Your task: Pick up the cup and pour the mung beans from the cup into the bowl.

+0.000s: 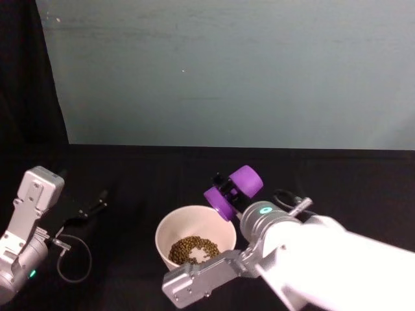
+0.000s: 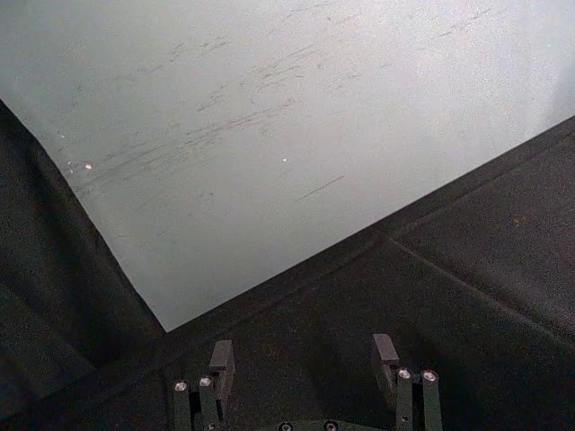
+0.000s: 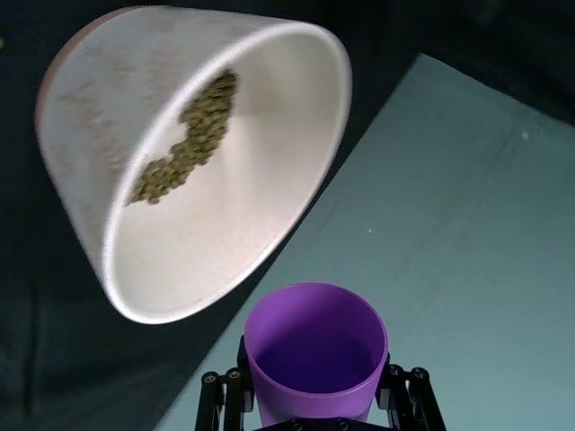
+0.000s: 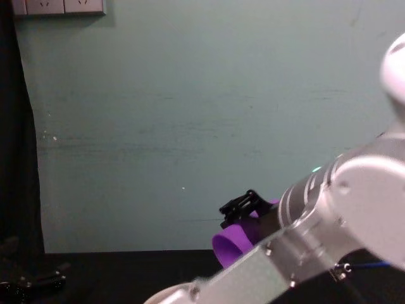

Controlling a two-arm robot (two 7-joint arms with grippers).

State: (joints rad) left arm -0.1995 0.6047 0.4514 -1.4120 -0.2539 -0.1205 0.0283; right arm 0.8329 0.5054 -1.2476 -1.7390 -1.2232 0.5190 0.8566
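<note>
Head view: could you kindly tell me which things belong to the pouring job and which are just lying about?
Job: cup, tipped; bowl; mung beans in the bowl; right claw gripping the cup.
Lying about: left claw, open, parked on the left; cable loop beside it.

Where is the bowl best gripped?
The left gripper might best take the left rim of the bowl from above, one finger inside, one outside: it looks too wide to span, mung beans lie low, and the right gripper holds the cup at its right.
</note>
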